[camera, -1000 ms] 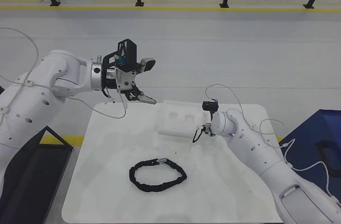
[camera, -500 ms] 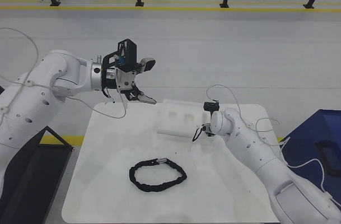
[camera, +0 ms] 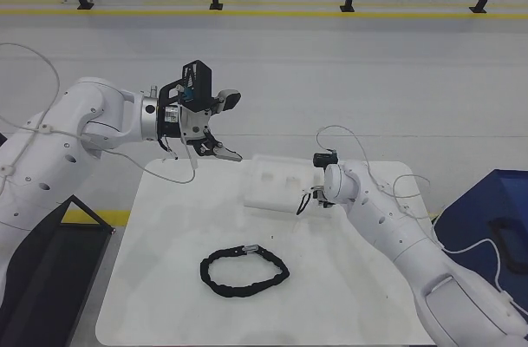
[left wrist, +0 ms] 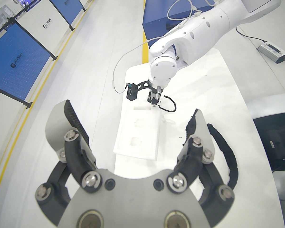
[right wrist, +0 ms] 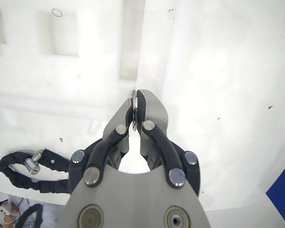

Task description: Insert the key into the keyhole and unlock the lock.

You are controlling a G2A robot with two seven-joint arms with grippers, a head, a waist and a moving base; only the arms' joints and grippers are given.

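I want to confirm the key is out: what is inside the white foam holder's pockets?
The long slot looks bare; the right gripper holds the key just beyond its end, pads covering most of it. A thin ring lies in the square pocket.

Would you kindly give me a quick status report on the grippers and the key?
Right gripper shut on key, at foam tray's edge. Left gripper open, raised. Chain lock lying on table, apart from key. Nothing between them.

Matt white foam tray [right wrist: 90, 36], black cloth-sleeved lock [right wrist: 59, 162], glossy metal cylinder [right wrist: 32, 166], bright metal key [right wrist: 134, 119], brushed-metal right gripper [right wrist: 133, 98], ribbed black rubbery pads [right wrist: 139, 110], smooth white table [camera: 159, 286].
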